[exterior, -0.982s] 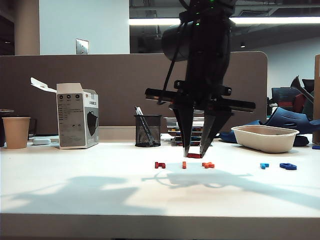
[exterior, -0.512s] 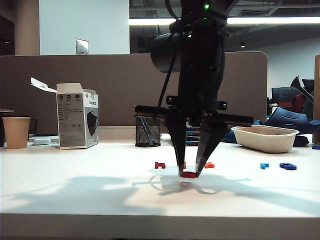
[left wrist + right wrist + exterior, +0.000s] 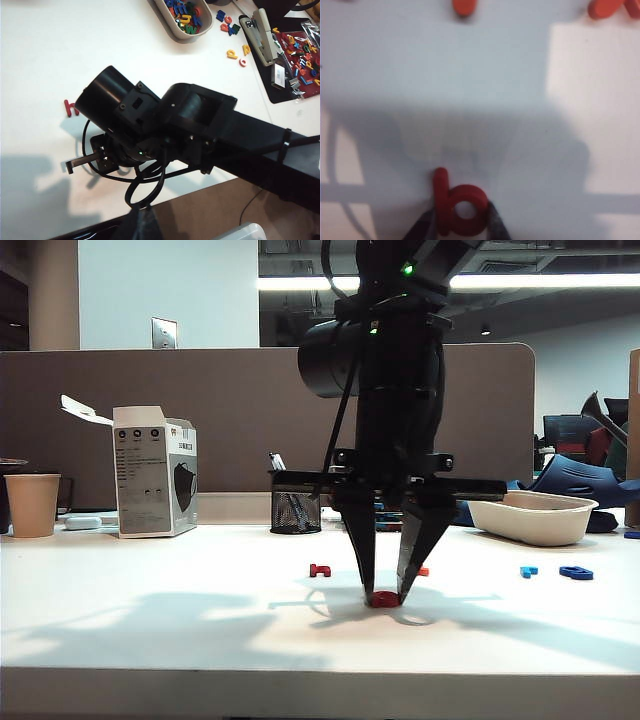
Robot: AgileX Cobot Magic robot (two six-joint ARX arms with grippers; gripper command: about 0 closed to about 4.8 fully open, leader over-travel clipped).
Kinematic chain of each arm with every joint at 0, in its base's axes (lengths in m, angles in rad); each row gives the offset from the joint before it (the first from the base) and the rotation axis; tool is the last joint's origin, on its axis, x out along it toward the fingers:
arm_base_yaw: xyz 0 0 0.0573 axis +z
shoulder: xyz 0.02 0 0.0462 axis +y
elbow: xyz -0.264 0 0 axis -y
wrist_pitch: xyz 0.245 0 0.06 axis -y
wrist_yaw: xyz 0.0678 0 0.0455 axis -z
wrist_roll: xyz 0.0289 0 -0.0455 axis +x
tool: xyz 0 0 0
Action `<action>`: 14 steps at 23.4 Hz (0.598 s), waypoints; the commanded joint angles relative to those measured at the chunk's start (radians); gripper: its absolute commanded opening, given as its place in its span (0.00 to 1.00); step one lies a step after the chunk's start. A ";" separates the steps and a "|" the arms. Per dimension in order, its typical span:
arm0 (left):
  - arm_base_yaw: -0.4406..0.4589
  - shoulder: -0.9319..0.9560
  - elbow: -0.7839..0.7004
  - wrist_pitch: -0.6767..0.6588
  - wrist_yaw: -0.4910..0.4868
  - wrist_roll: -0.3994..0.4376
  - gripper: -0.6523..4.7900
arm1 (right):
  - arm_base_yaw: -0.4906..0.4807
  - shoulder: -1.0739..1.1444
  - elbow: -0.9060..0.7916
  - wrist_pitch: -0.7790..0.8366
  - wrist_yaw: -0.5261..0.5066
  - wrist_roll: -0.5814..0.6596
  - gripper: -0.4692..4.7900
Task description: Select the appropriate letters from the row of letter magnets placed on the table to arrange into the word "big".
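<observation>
On the tabletop [image 3: 150, 610], a dark red letter [image 3: 319, 570] lies left of the right hand [image 3: 384, 598], which points down, clasping the red b [image 3: 383, 599] at the surface. Light blue [image 3: 528, 571] and dark blue [image 3: 576, 572] letters lie farther right. The left hand is out of sight.

My right gripper [image 3: 384, 595] has dropped almost straight down, carrying the red b [image 3: 383, 599] with it. A second ago the b hung clear of the surface, in front of the row of letter magnets [image 3: 440, 571]. Now it's down at the tabletop, still in front of that row, jaws clamped on both its sides. My arm now hides the orange bar and most of the orange-red letter [image 3: 424, 571] in the exterior view.
</observation>
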 commanded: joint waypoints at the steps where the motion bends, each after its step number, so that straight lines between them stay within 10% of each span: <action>1: 0.000 -0.003 0.002 0.012 -0.002 0.000 0.11 | 0.003 0.018 -0.004 -0.006 -0.006 0.002 0.25; 14: 0.000 -0.003 0.002 0.012 -0.002 0.000 0.11 | 0.005 0.018 -0.004 -0.032 -0.006 0.001 0.25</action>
